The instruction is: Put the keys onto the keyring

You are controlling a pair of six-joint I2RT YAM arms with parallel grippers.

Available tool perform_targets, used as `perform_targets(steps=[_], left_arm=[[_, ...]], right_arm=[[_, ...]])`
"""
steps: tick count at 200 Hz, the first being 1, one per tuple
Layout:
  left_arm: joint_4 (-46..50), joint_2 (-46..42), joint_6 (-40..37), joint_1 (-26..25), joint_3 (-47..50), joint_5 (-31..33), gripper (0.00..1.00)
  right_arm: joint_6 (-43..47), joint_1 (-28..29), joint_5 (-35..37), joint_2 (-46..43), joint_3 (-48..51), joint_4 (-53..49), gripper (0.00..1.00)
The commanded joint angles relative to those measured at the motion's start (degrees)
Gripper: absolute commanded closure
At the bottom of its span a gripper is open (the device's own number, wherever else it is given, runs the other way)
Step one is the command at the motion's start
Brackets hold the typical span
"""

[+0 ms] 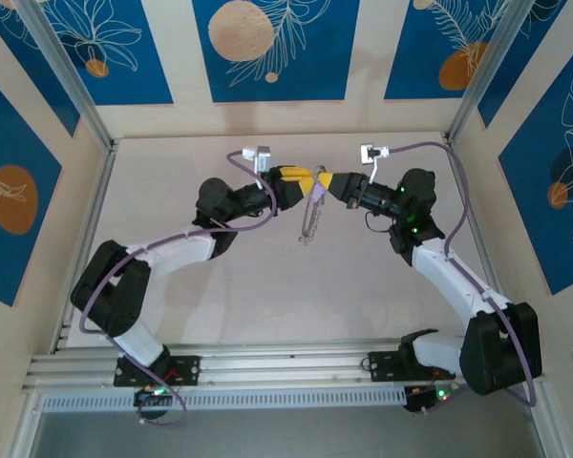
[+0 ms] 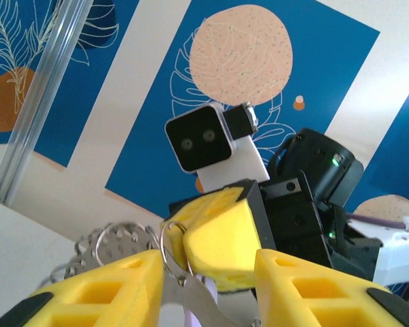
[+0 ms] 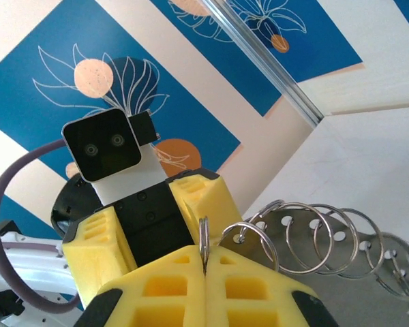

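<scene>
Two arms reach over the table [image 1: 220, 296] and meet up near 12 o'clock, nose to nose.

The left arm [image 1: 162, 250] comes in from about 8 o'clock. The left jaws stand released: looking along that wrist, the two yellow fingers [image 2: 116, 289] sit apart with a plain gap between them. In that gap is the key [image 2: 194, 300]. There is just one, a small silver blade with a sliver of lilac at its lower edge, lying just beside the finger on the 9 o'clock side. From above, the lilac head shows right between the two arms' tips.

There is one keyring [image 1: 310, 224], a flat grey plate with thin silver loops threaded through holes along its edge. From above it hangs off the meeting point and trails down toward 6 o'clock over the bare table. Seen from the right wrist, the loops fan out toward 3 o'clock. I make it five or six, though they overlap too much to be sure.

The right arm [image 1: 449, 272] comes in from about 4 o'clock. The right jaws are clenched, grasping the keyring: one loop stands edge-on, pinched in the seam between the two yellow fingers [image 3: 252, 293], which press flat together.

There are two small grey wrist cameras, one per arm. The left arm's camera [image 3: 105, 146] and the right arm's camera [image 2: 201, 139] face each other.
</scene>
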State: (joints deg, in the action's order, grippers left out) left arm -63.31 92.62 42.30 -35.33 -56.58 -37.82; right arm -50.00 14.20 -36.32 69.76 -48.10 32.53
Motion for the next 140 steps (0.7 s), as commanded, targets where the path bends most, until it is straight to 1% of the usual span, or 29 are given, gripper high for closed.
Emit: perform_targets(steps=[1,37,57,77,91,104,121,140], left_arm=[[7.97,-3.51,-5.94,2.13,-3.35,-4.01,0.57],[23.82,-4.38,-14.14,5.0,-8.22,-7.99,0.53],[34.09,-3.49,-19.87,6.44,-12.99,-10.6,0.51],[42.81,-1.53,-23.95,8.35,-18.12,-13.69,0.49],[45.81,0.19,-24.57,10.17,-21.07,-16.73,0.48],[46.48,2.01,-23.28,12.05,-23.58,-19.76,0.48],[49.2,4.35,-22.36,13.6,-27.38,-23.13,0.48],[56.06,6.85,-25.15,13.91,-31.95,-25.4,0.5]], right_arm=[[7.47,-1.02,-5.27,1.89,-4.91,-7.92,1.0],[12.35,-2.44,-10.67,7.34,-9.8,-13.17,1.0],[13.97,-2.8,-13.32,10.47,-12.32,-14.48,1.0],[15.49,-2.81,-16.65,13.86,-15.65,-16.65,1.0],[16.78,-2.78,-19.12,16.4,-18.11,-18.36,1.0],[18.13,-2.77,-21.24,18.33,-20.35,-20.42,1.0],[19.63,-2.77,-22.35,20.55,-22.52,-22.88,1.0],[19.41,-2.78,-22.51,22.36,-23.71,-23.12,1.0]])
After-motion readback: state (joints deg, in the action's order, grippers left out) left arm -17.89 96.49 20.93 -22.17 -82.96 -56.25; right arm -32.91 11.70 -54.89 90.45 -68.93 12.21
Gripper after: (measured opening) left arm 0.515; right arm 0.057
